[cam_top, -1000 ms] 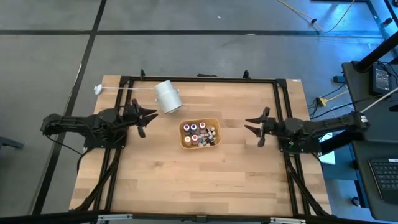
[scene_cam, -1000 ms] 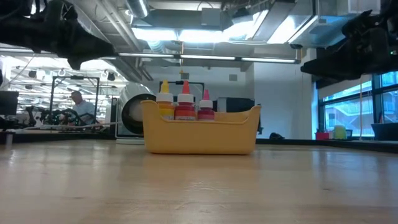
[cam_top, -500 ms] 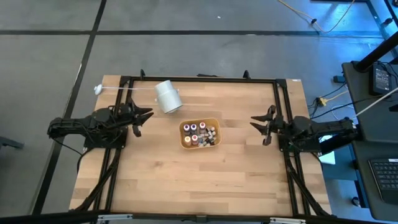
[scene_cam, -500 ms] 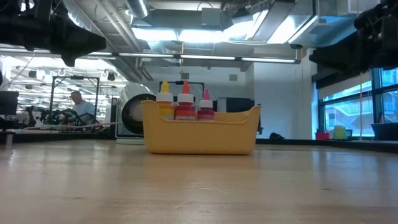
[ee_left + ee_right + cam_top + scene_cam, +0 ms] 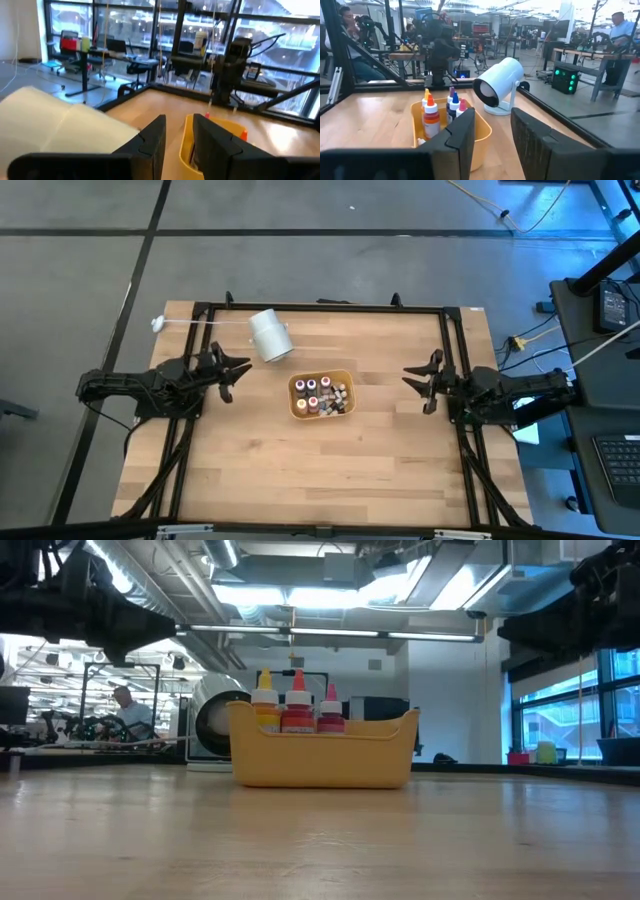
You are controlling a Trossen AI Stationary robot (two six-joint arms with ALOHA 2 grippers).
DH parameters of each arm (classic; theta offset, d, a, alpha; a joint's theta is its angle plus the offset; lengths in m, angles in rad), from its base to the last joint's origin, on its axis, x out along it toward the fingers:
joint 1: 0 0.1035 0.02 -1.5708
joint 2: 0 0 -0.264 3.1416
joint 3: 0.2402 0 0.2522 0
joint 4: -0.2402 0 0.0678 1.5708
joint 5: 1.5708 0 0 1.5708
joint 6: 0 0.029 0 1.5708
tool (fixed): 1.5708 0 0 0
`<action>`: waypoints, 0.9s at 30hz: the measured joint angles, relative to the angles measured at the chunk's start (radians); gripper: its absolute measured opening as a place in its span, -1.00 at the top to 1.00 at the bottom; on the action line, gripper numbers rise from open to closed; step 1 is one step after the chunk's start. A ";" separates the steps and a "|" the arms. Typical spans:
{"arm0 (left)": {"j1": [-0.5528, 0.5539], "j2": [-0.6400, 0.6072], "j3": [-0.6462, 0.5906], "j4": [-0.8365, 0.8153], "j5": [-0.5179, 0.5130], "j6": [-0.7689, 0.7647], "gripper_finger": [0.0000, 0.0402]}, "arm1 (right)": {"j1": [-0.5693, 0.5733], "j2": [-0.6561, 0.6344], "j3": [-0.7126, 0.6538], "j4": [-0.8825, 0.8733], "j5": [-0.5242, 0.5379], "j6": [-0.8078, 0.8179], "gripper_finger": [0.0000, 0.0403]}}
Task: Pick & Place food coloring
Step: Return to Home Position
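Several small food coloring bottles (image 5: 312,387) with pale caps stand in an orange tray (image 5: 297,409) on the middle of the wooden table. They also show as yellow, red and pink bottles (image 5: 297,710) above the tray's wall (image 5: 320,758). My left gripper (image 5: 243,370) hovers level to the left of the tray, open, with nothing between its fingers (image 5: 155,137). My right gripper (image 5: 405,377) hovers level to the right of the tray, also open and empty, and it looks at the bottles (image 5: 431,117).
A large white cylinder (image 5: 268,335) stands on a small base just beyond the left gripper, left of and behind the tray. Black frame rails (image 5: 452,360) run along the table's edges. Bare wood (image 5: 320,470) spreads on the near side. People show in the room beyond.
My left gripper has sunk a little and stays level beside the tray. My right arm has drawn back slightly toward the table's right edge and has levelled out. The tray and the bottles have not moved.
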 joint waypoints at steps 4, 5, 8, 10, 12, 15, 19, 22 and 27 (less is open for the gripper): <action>0.000 0.000 0.000 -0.001 0.000 0.004 0.54 | 0.000 0.000 0.000 0.005 0.000 -0.037 0.36; 0.000 0.000 0.000 -0.001 0.001 0.016 0.54 | 0.000 0.000 0.000 0.007 0.000 -0.049 0.36; 0.000 0.000 0.000 -0.001 0.001 0.025 0.54 | 0.000 0.000 0.000 0.006 0.000 -0.067 0.36; 0.000 0.000 0.000 -0.001 0.001 0.023 0.54 | 0.000 0.000 0.000 0.006 0.000 -0.070 0.36; 0.000 0.000 0.000 -0.002 0.001 0.025 0.54 | 0.000 0.000 0.000 0.006 0.000 -0.086 0.36; 0.000 0.001 0.000 -0.002 0.001 0.025 0.54 | 0.000 0.000 0.000 0.002 0.000 -0.093 0.36; 0.000 0.001 0.000 -0.002 0.000 0.025 0.54 | 0.000 0.000 0.000 -0.002 0.000 -0.095 0.36; 0.000 0.001 0.000 -0.002 0.000 0.025 0.54 | 0.000 0.000 0.000 -0.003 0.000 -0.090 0.36; 0.000 0.001 0.000 -0.002 0.000 0.025 0.54 | 0.000 0.001 0.000 -0.003 0.000 -0.085 0.36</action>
